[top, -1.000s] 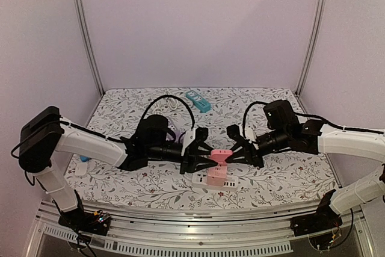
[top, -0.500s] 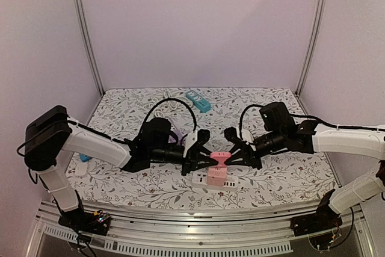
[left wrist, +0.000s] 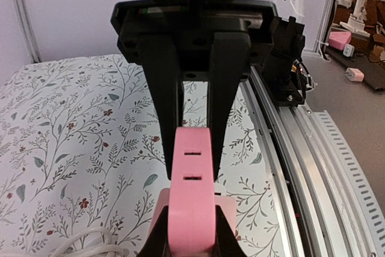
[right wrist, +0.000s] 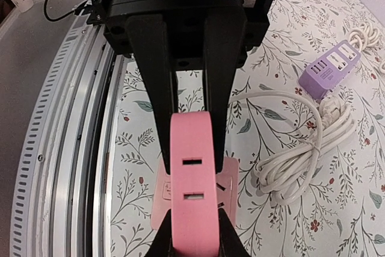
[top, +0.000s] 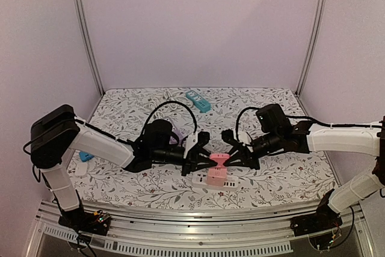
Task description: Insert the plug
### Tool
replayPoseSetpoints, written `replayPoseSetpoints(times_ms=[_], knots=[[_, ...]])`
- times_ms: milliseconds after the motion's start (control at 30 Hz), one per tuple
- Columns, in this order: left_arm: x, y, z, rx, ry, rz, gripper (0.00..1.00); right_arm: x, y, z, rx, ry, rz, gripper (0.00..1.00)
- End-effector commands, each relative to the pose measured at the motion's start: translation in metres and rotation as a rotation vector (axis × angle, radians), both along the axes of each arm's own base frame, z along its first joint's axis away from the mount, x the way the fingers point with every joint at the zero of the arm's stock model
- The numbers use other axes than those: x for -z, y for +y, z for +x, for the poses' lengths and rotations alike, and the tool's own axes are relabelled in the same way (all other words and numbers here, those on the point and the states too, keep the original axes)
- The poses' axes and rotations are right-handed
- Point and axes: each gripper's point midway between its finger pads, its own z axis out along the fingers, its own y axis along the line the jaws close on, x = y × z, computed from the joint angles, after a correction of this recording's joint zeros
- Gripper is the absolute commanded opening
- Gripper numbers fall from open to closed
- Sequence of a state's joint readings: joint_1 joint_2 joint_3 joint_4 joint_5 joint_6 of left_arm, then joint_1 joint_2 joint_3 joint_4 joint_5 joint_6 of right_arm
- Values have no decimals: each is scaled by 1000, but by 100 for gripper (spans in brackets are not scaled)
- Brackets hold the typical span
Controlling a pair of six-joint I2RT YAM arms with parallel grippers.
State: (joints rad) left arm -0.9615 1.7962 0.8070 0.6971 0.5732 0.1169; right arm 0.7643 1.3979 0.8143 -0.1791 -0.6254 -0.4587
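Just above the pink socket block (top: 216, 176) near the front edge of the desk (top: 283, 179), your left hand (top: 206, 157) and right hand (top: 231, 159) are each clamped closed on opposite ends of the pink plug (top: 218, 159), probably to keep it level; its prongs are hidden, so alignment is unclear

The adapter (top: 218, 159) sits between both jaws, above the strip (top: 232, 185) on the table (top: 271, 106).

The pink adapter (left wrist: 191, 209) runs off the bottom edge of both wrist views.
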Motion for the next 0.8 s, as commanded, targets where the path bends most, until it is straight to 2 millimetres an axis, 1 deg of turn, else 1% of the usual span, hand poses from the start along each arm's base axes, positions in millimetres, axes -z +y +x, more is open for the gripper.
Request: replayPoseSetpoints(times_ms=[0,133,300,400,500,567,633,700,767], knots=[[13,-3,4,-3,-23,8,0,-13,3,7,35,9,15,0],[15,-7,5,3,-24,2,0,-14,1,4,36,28,11,0],[16,-3,5,-4,-16,26,0,-13,3,1,25,51,16,0],[3,-3,6,-11,-16,17,0,-18,6,3,20,54,22,0],[-13,-5,9,-15,-19,20,0,-34,9,4,15,54,47,0],[-19,-5,5,-4,23,41,0,-40,10,2,17,78,55,0],[-17,-4,3,-14,100,78,0,-43,10,0,23,110,55,0],[-6,-2,1,-45,176,121,0,-42,9,-2,43,168,40,0],[-4,-2,-1,-64,216,123,0,-39,11,-5,48,237,21,0]])
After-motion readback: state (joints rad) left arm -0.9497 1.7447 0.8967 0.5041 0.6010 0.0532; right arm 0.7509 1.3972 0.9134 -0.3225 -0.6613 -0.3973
